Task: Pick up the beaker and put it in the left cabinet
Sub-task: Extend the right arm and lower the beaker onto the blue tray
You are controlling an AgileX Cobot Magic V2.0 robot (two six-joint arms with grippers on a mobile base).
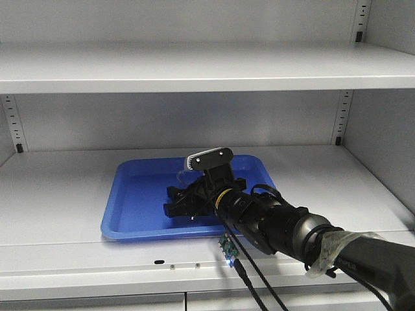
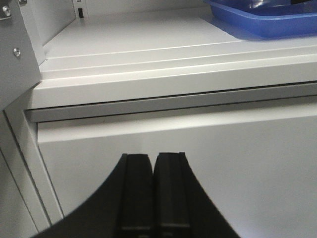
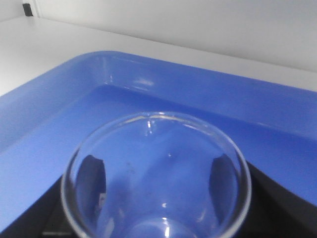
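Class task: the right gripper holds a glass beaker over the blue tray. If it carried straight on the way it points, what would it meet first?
Probably the far wall of the blue tray, since the right gripper points across it with the beaker. Beyond that stands the cabinet's back wall. Depth is uncertain.

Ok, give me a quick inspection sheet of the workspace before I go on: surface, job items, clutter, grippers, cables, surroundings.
Surface: grey cabinet shelf, bare around a blue tray.
Job's things: clear beaker held over the tray; whether it touches the tray floor cannot be told. Cabinet is open-fronted, with another shelf above.
Clutter: nothing seen besides the tray.
Grippers: right gripper is over the tray, its dark fingers showing either side of the beaker. Left gripper is shut and empty, below the shelf edge.
Cables: black cables hang from the right arm, in front of the shelf lip.
Surroundings: slotted rails at the back corners; plain grey back wall.
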